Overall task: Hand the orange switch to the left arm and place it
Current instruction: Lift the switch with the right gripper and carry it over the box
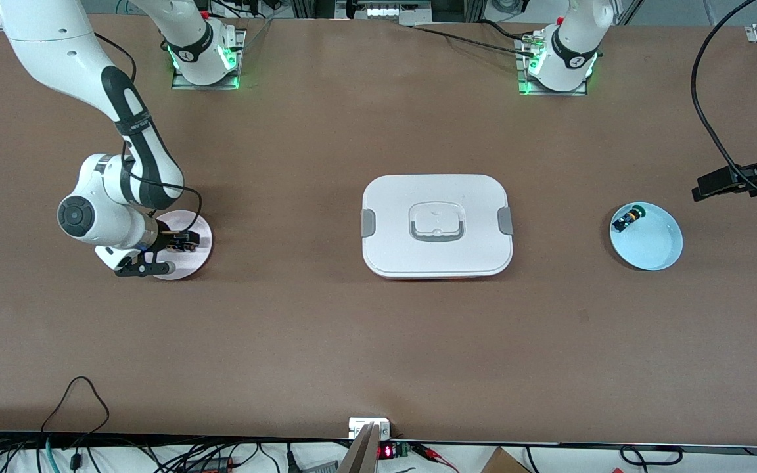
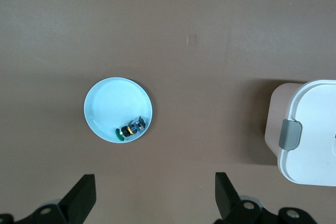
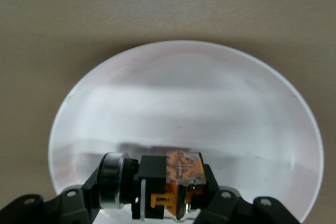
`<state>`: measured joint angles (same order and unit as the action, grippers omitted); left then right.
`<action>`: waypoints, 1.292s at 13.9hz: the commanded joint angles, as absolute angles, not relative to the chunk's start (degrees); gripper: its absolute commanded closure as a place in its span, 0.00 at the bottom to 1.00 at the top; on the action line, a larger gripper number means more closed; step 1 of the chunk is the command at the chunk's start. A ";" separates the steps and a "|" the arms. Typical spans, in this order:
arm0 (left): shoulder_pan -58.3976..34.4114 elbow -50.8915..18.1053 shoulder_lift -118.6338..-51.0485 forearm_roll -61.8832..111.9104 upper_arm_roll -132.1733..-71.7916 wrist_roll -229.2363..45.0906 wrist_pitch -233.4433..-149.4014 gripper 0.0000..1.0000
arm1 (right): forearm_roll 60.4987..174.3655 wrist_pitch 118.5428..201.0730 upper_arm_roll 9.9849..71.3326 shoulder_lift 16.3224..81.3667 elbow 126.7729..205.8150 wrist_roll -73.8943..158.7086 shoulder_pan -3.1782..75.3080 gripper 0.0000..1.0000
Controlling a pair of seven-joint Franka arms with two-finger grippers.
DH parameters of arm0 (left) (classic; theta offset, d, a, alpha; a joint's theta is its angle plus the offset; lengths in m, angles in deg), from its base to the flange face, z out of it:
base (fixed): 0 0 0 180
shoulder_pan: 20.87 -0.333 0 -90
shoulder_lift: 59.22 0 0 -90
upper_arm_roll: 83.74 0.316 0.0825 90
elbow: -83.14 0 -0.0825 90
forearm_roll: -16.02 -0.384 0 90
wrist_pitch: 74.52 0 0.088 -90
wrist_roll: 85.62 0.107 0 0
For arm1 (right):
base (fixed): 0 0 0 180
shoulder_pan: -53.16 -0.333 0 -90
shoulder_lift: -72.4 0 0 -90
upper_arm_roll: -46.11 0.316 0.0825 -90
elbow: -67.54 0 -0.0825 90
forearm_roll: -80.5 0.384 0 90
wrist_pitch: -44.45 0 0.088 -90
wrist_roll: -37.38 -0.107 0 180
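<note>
The orange switch (image 3: 169, 182), a black body with orange markings and a silver-ringed end, lies sideways just above a pink plate (image 1: 188, 264) toward the right arm's end of the table. My right gripper (image 3: 156, 188) is shut on it, one finger at each end; in the front view that gripper (image 1: 181, 243) hangs low over the plate. The white box (image 1: 391, 217) sits flat in the middle of the table, its lid handle up. My left gripper (image 2: 155, 192) waits open and empty, high over the table near a light blue plate (image 2: 113, 106).
The blue plate (image 1: 654, 248) toward the left arm's end holds a small switch with a green cap (image 1: 628, 219). The box's grey clip (image 2: 290, 134) shows in the left wrist view. Black cables hang over the table's edge by the left arm.
</note>
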<state>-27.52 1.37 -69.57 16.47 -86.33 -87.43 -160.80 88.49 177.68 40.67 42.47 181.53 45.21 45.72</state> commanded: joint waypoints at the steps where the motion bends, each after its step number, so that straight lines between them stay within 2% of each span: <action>1: -27.63 3.60 -70.65 14.97 -86.82 -88.08 -159.25 0.00 | 89.64 168.33 41.62 46.11 177.95 46.87 45.96 0.88; 4: -27.63 3.60 -70.65 14.97 -86.82 -88.08 -159.25 0.00 | 89.73 159.87 43.37 49.79 172.67 47.31 46.04 0.88; 6: -27.63 3.60 -70.65 14.97 -86.65 -87.91 -159.25 0.00 | 89.81 157.84 45.31 53.48 172.04 49.05 46.22 0.88; 10: -27.63 3.60 -70.65 14.97 -86.56 -87.91 -159.34 0.00 | 92.25 157.65 53.29 59.47 168.98 57.92 46.13 0.89; 14: -27.63 3.60 -70.65 15.05 -86.56 -88.00 -159.34 0.00 | 97.46 157.48 60.24 60.53 161.68 65.56 45.96 0.89; 18: -27.81 3.52 -70.64 17.15 -86.38 -87.73 -158.12 0.00 | 104.73 157.91 65.96 61.06 160.00 75.92 45.69 0.91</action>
<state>-27.59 1.37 -69.57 16.53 -86.24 -87.43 -160.57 100.50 158.53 63.81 61.17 160.87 69.28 45.11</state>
